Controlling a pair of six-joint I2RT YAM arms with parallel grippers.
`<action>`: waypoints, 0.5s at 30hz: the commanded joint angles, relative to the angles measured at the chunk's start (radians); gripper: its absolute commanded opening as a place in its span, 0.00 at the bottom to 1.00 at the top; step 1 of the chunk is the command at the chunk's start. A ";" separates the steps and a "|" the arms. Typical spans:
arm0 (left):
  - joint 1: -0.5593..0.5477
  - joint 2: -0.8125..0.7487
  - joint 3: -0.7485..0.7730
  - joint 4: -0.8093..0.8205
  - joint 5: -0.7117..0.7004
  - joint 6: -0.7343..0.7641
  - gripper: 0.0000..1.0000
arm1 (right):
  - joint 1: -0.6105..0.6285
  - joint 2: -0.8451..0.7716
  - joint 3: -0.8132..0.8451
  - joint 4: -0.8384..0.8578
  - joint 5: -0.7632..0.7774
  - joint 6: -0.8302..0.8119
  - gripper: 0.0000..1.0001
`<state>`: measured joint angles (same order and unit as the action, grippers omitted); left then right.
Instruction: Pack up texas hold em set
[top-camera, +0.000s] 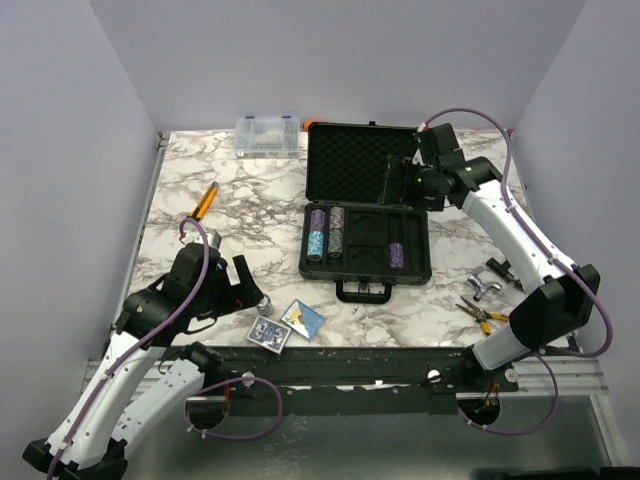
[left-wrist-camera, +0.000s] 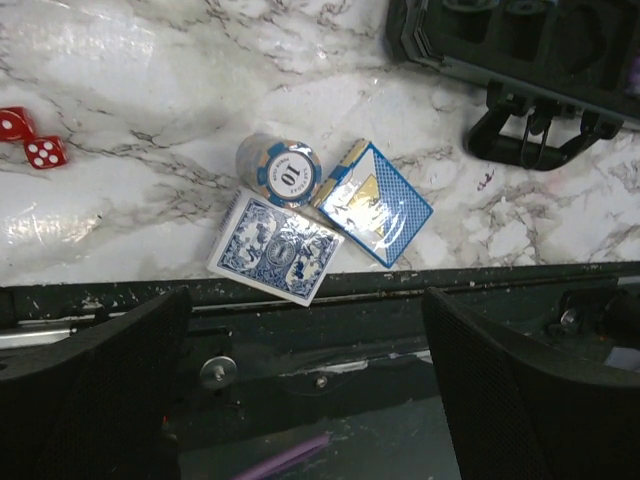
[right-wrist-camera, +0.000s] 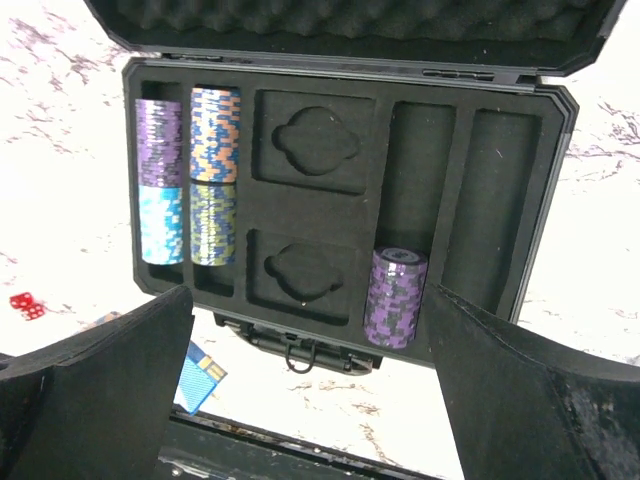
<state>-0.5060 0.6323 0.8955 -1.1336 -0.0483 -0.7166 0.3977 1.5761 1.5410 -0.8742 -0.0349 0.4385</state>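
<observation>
A black rectangular hard case (top-camera: 420, 262) lies open in the middle of the white marbled worktop (top-camera: 240, 215), with its egg-crate foam-lined lid (top-camera: 350, 165) standing up at the far side and its front handle (left-wrist-camera: 535, 135) facing the arms. In the case's black slotted tray (right-wrist-camera: 310, 215), the leftmost slot holds a purple-and-light-blue chip stack (right-wrist-camera: 160, 180) laid on its side. The next slot holds a blue-orange-and-green chip stack (right-wrist-camera: 213, 175), and a short purple chip stack (right-wrist-camera: 395, 297) lies at the near end of a slot further right. The two shaped recesses in the middle are unfilled. The right gripper (right-wrist-camera: 310, 400) hangs over the open case with its jaws spread wide and nothing between them. The left gripper (left-wrist-camera: 305, 400) hovers above the near edge of the worktop, also spread wide and carrying nothing. Below it a small loose stack of blue-white chips marked 10 (left-wrist-camera: 280, 168) sits against two card decks, one showing an ornate blue back (left-wrist-camera: 275, 247) and the other a blue-white box (left-wrist-camera: 378, 203). Two red dice (left-wrist-camera: 30, 138) lie together further left, apart from the decks. A small clear plastic organizer box (top-camera: 267, 135) sits at the far edge, an orange-handled tool (top-camera: 205, 202) lies to the left of the case, and yellow-handled pliers (top-camera: 485, 315) lie to its right.
</observation>
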 joint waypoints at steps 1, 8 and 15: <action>-0.003 -0.028 -0.039 -0.009 0.118 0.012 0.96 | 0.001 -0.109 -0.039 -0.001 0.029 0.067 1.00; -0.003 -0.037 -0.090 0.004 0.190 0.052 0.95 | 0.001 -0.194 -0.093 0.013 -0.007 0.168 1.00; -0.003 -0.011 -0.088 0.015 0.157 -0.011 0.93 | 0.001 -0.187 -0.114 0.082 0.009 0.072 1.00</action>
<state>-0.5060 0.6029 0.8024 -1.1275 0.1043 -0.6853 0.3977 1.3914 1.4586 -0.8577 -0.0311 0.5564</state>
